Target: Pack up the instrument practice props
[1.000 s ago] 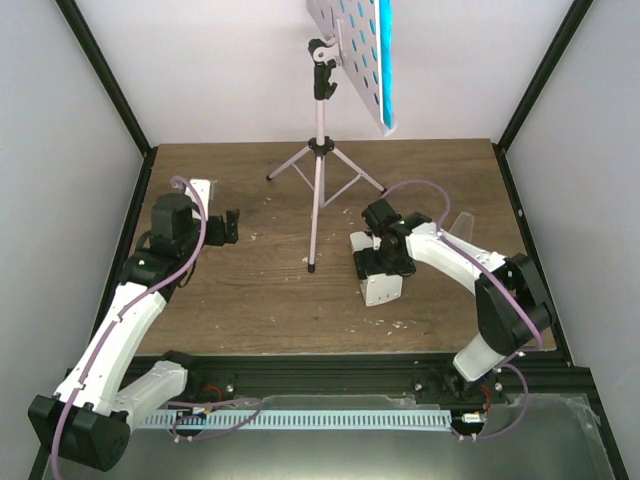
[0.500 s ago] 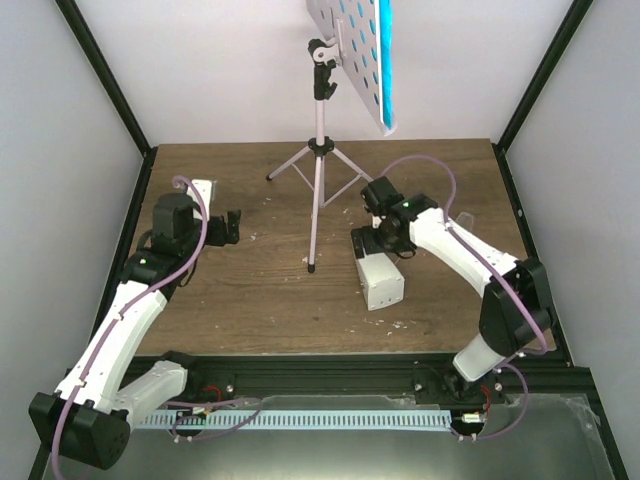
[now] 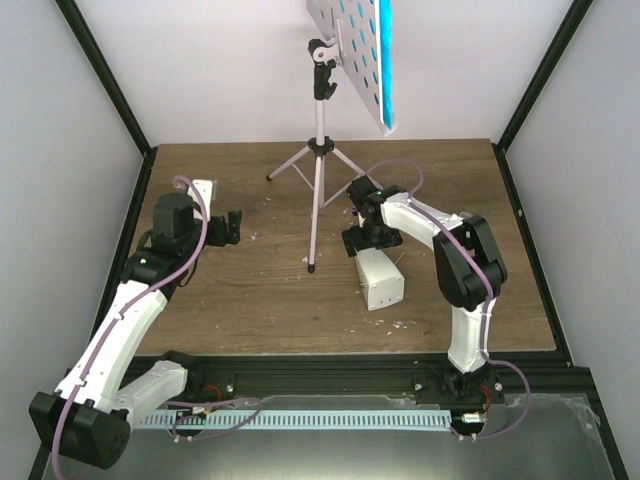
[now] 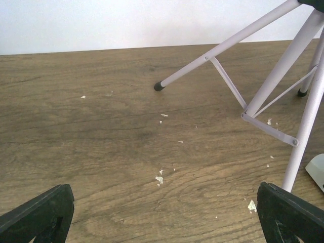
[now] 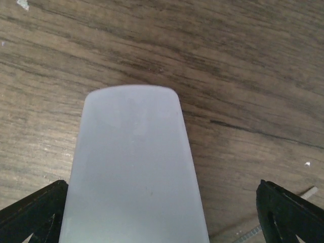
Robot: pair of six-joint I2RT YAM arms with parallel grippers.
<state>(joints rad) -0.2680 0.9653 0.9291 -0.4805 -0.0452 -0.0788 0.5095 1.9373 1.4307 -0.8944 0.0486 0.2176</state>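
Wooden table (image 3: 250,290): lay under everything, speckled with pale crumbs.
Music stand (image 3: 318,190): stood upright at the far middle of the table on thin tripod legs, with the perforated desk tilted at the top.
Sheet-music booklet (image 3: 383,60): rested on the stand's desk, showing only its teal edge from above.
Left gripper (image 3: 228,226): hovered above the table left of the stand, fingers spread wide and holding nothing; faced the tripod legs in its wrist view (image 4: 167,217).
Right gripper (image 3: 362,240): was lowered over the far end of the metronome, spread wide and clamping nothing.
Metronome (image 3: 380,280): lay on the table just right of the stand's nearest foot; sat between the right fingers in the wrist view (image 5: 134,172), close against the left-hand finger (image 5: 30,215) and well apart from the other.
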